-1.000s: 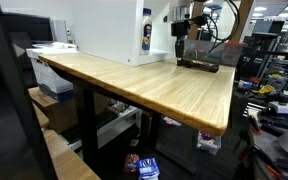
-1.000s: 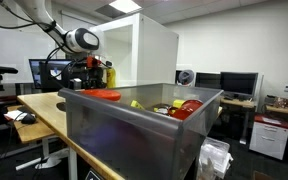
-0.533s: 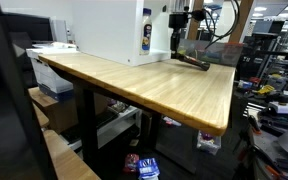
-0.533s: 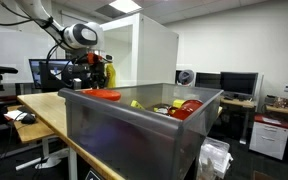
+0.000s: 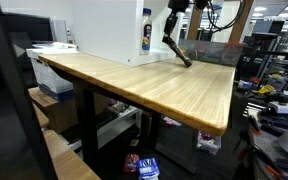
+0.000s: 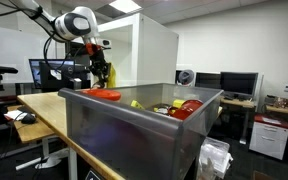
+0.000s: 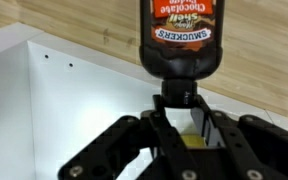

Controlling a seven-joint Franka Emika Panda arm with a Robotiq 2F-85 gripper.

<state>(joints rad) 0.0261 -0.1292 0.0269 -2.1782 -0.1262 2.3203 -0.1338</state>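
Observation:
My gripper (image 7: 182, 108) is shut on the black cap end of a dark brown Smucker's chocolate syrup bottle (image 7: 184, 35). In an exterior view the bottle (image 5: 179, 52) slants down from the gripper (image 5: 170, 36), its lower end still on the far end of the wooden table (image 5: 154, 85). In an exterior view the gripper (image 6: 99, 64) holds the bottle (image 6: 102, 77) beyond the grey bin. In the wrist view the bottle is over the wood, next to the edge of a white box (image 7: 64, 110).
A tall white box (image 5: 109, 30) stands at the back of the table, with a small bottle (image 5: 146, 35) at its corner. A grey plastic bin (image 6: 134, 135) holds red and yellow items (image 6: 179, 107). Desks, monitors and cluttered shelves surround the table.
The gripper has risen with the syrup bottle. The bottle lay flat on the table a second ago; now it is tilted up, its lower end still on the table.

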